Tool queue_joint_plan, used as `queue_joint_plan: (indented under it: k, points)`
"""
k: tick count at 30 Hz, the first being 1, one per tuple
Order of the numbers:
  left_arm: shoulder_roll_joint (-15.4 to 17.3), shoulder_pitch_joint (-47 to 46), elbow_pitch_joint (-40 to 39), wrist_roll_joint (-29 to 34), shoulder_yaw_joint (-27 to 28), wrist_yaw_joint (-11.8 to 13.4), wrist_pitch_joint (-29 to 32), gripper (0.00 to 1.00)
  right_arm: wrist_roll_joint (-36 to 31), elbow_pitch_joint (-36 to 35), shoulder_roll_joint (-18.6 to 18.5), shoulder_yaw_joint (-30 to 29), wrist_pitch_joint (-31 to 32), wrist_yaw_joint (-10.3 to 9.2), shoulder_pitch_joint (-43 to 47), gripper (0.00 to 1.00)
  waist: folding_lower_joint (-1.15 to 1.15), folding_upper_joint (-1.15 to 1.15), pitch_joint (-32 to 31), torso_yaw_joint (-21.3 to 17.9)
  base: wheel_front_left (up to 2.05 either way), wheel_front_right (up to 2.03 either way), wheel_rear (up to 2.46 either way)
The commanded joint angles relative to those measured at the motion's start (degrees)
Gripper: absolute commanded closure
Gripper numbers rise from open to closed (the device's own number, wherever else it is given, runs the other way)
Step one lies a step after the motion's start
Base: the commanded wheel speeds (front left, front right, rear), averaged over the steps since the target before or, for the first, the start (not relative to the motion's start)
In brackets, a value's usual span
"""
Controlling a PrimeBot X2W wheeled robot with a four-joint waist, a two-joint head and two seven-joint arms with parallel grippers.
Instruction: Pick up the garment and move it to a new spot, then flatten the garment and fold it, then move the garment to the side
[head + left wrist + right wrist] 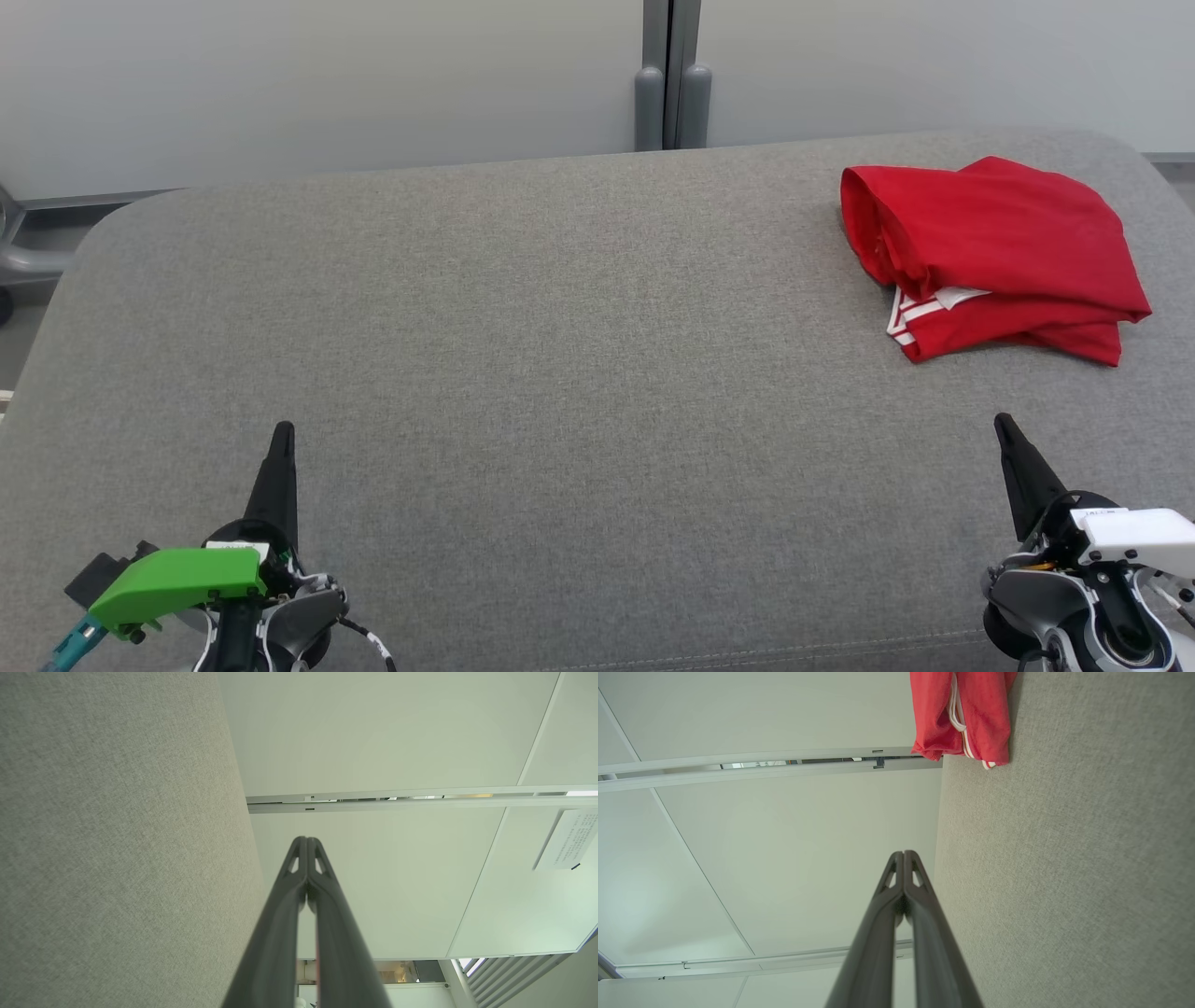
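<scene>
Found the left gripper [283,429] low over the grey bench [560,327], well to the left of the red garment [990,243] and nearer the robot than it, fingers pressed tip to tip with nothing between them. Read that as a rest pose: drawn back, pointing away from the robot, out of the way of any cloth. In the left wrist view, saw the left gripper [307,840] closed against pale wall panels [397,732], bench fabric alongside, no red cloth near it.

Left of the garment, saw only bare grey fabric; judged it room kept for spreading and folding.

Found the garment itself toward the far right of the bench, lying in a loose, uneven bundle of several layers, a white-striped hem [910,322] poking out at its near-left corner. Touched by neither gripper. Judged it either waiting for a first pick-up or already set aside; could not tell which.

Found the right gripper [1002,420] on the robot's side of the garment, near but apart, likewise clamped shut on nothing. In the right wrist view, saw the right gripper [904,853] aimed past the garment [971,709] and its striped edge. Judged it the closer arm, so the likelier one to reach first.
</scene>
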Motion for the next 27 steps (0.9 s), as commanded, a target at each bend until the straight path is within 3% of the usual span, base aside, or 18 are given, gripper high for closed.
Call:
queue_joint_plan:
  k: [1, 27]
  points:
    - [0.09, -0.87, -0.03, -0.25, 0.01, -0.27, 0.14, 1.0, 0.24, -0.22, -0.09, -0.1, -0.05, 0.02, -0.27, 1.0, 0.0, 0.0, 0.0, 0.0, 0.0, 0.0, 0.0]
    - [0.09, -0.87, -0.03, -0.25, 0.0, -0.27, 0.13, 1.0, 0.25, -0.22, -0.09, -0.08, -0.05, 0.02, -0.27, 1.0, 0.0, 0.0, 0.0, 0.0, 0.0, 0.0, 0.0]
